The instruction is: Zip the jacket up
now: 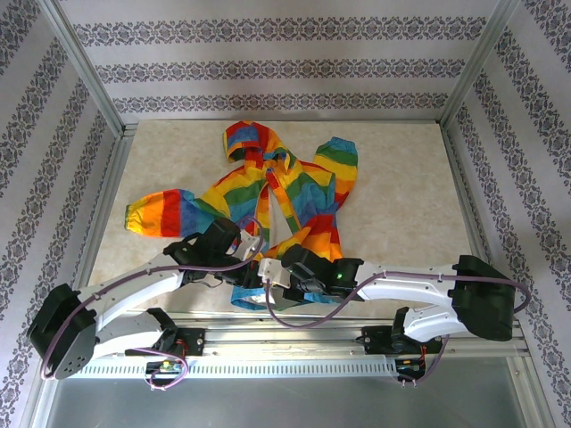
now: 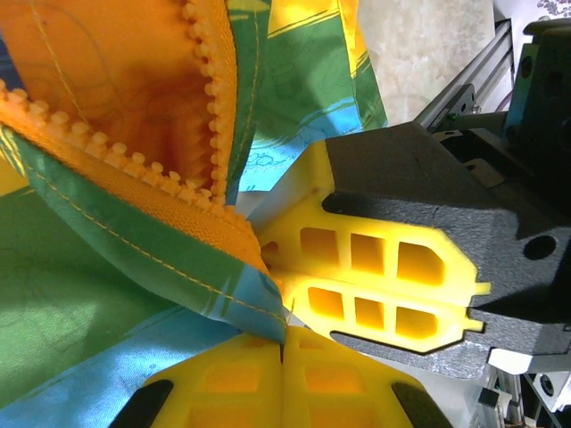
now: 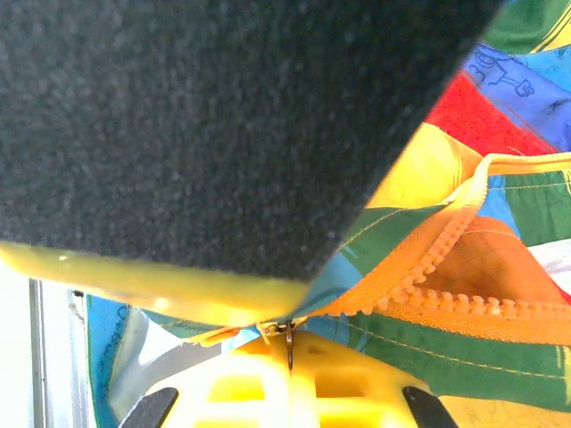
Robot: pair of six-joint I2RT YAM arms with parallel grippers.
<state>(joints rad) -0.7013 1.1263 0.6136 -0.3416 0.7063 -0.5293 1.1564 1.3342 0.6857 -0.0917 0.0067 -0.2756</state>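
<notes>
Your left gripper point(image 2: 281, 343) sits closest to its lens, yellow fingers pressed together and pinching the bottom corner of the jacket point(image 2: 116, 294) beside the orange zipper point(image 2: 214, 116) teeth. Your right gripper point(image 2: 275, 272) stands close against it, jaws likewise closed on the hem. Its own camera shows the small metal zipper pull point(image 3: 290, 346) at its fingertips. You will note the zipper tapes part just above the grip, so the front stands open. Seen from overhead, the jacket lies spread on the middle of the table point(image 1: 401, 205), hood toward the table's far edge, hem toward its near edge, where both grippers converge.
</notes>
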